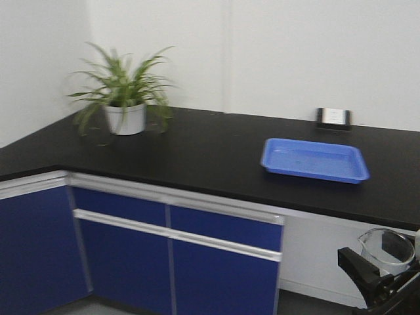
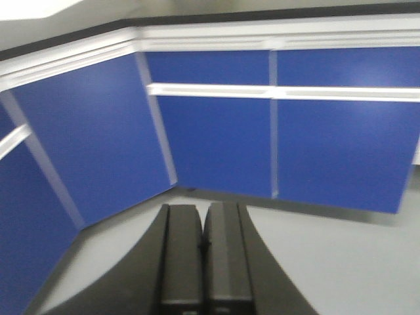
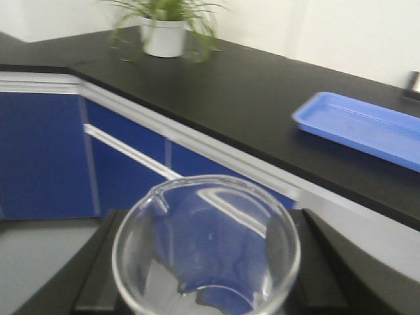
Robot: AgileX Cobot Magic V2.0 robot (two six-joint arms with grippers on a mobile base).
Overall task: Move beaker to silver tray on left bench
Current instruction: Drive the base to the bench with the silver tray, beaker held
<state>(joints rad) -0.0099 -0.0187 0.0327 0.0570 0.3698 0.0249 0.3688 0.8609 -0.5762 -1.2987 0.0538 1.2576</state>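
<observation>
A small clear glass beaker [image 3: 207, 252] with a wide rim and a pour spout sits between the two black fingers of my right gripper [image 3: 207, 275], which is shut on it. The front view shows the same beaker [image 1: 387, 249] at the bottom right, held below the edge of the black bench top [image 1: 197, 151]. My left gripper [image 2: 205, 249] is shut and empty, pointing at the floor in front of blue cabinet doors [image 2: 216, 138]. The silver tray is out of view.
A bright blue plastic tray [image 1: 315, 159] lies on the bench top at the right. A potted plant [image 1: 123, 98] stands in the back left corner. A small dark device [image 1: 334, 117] is by the wall. Blue doors [image 1: 125, 256] line the front.
</observation>
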